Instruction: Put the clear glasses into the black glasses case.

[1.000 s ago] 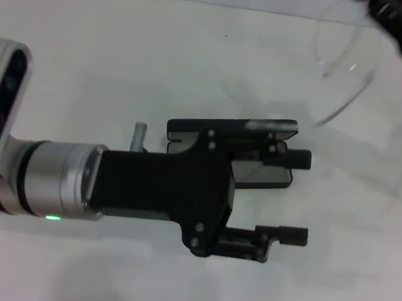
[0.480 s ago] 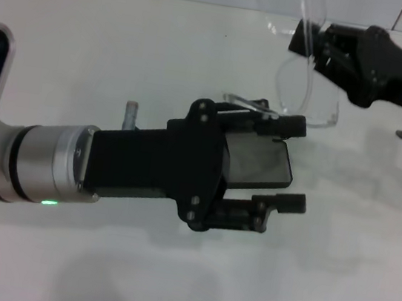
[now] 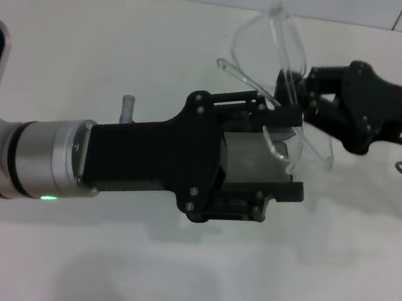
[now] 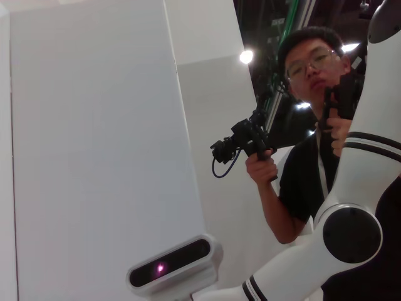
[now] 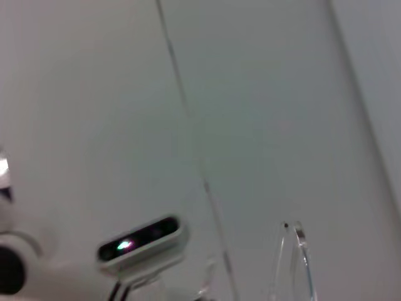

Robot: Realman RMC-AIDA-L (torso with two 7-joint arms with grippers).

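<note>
The right gripper (image 3: pixel 292 96) gripped the clear glasses (image 3: pixel 278 79) above the open black glasses case (image 3: pixel 252 161), lying on the table below the open left gripper (image 3: pixel 279 154).

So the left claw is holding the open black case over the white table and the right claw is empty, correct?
Not quite. The head view shows the right claw gripping the transparent wraparound plastic glasses. The left claw is empty, above the open matte black hinged glasses case on the white table.
</note>
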